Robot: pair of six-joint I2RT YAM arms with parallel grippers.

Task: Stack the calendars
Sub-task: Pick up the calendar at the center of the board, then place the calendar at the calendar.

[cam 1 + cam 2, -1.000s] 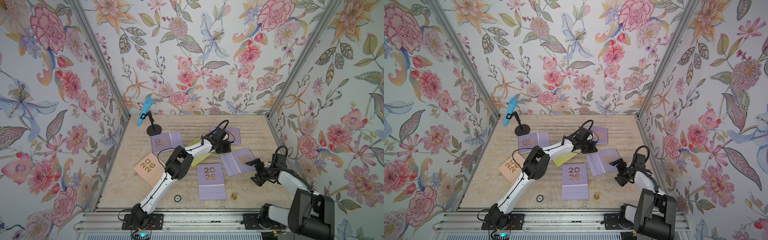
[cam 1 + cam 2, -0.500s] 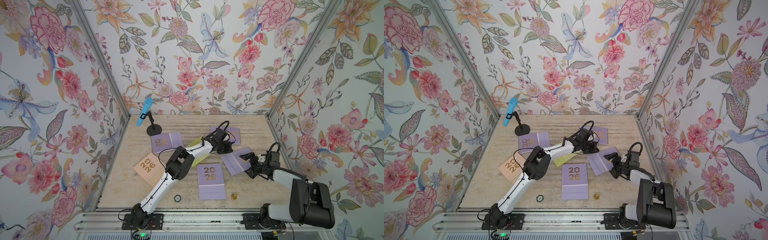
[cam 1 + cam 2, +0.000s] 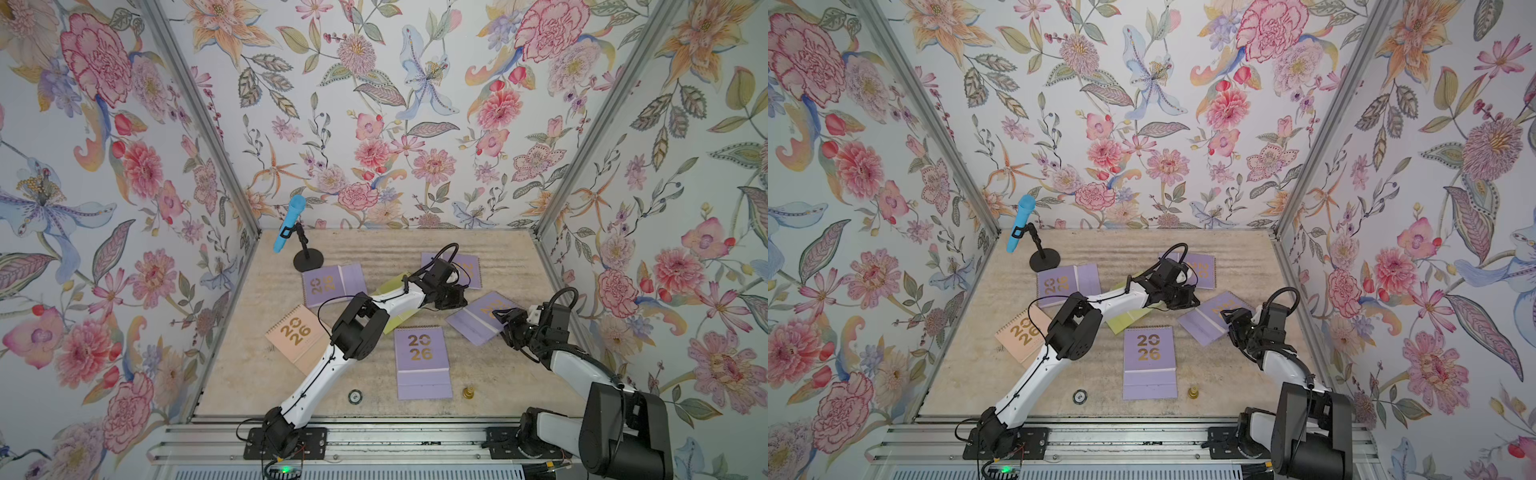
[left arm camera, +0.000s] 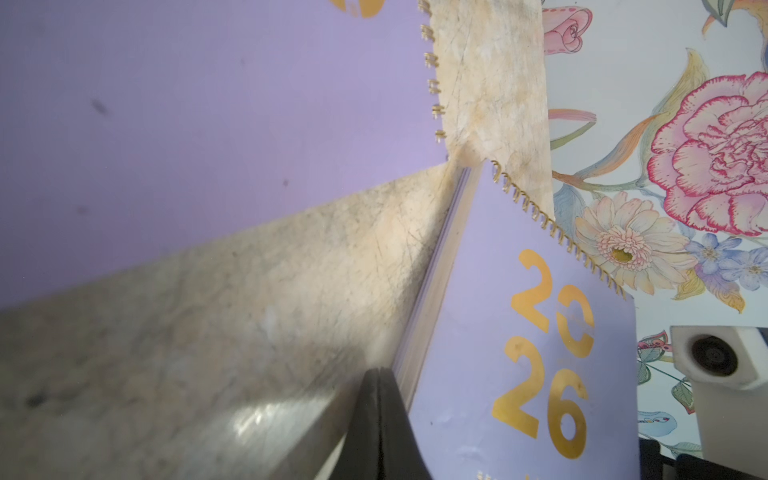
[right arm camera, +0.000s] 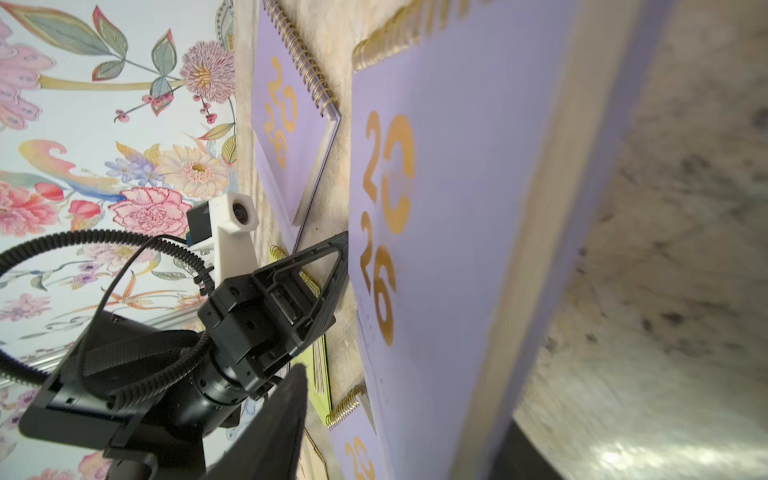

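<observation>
Six calendars lie spread on the table in both top views. Lilac ones sit at the back left [image 3: 332,284], back right [image 3: 469,268] and front middle [image 3: 422,361], and one lies skewed at the right [image 3: 473,320]. A peach one [image 3: 297,336] is at the left, and a yellow-green one [image 3: 390,284] lies mostly under my left arm. My left gripper [image 4: 378,376] is shut and empty, its tip against the skewed calendar's [image 4: 478,374] edge. My right gripper [image 3: 505,322] straddles that calendar's [image 5: 449,249] opposite edge, open, one finger [image 5: 286,411] clear of the cover.
A blue microphone [image 3: 289,224] on a black stand [image 3: 308,261] is at the back left corner. A small round black disc [image 3: 354,397] and a small gold piece [image 3: 468,392] lie near the front edge. Flowered walls close in three sides.
My right gripper has risen a little at the skewed lilac calendar's edge, and its jaws have narrowed. The left arm has hardly moved.
</observation>
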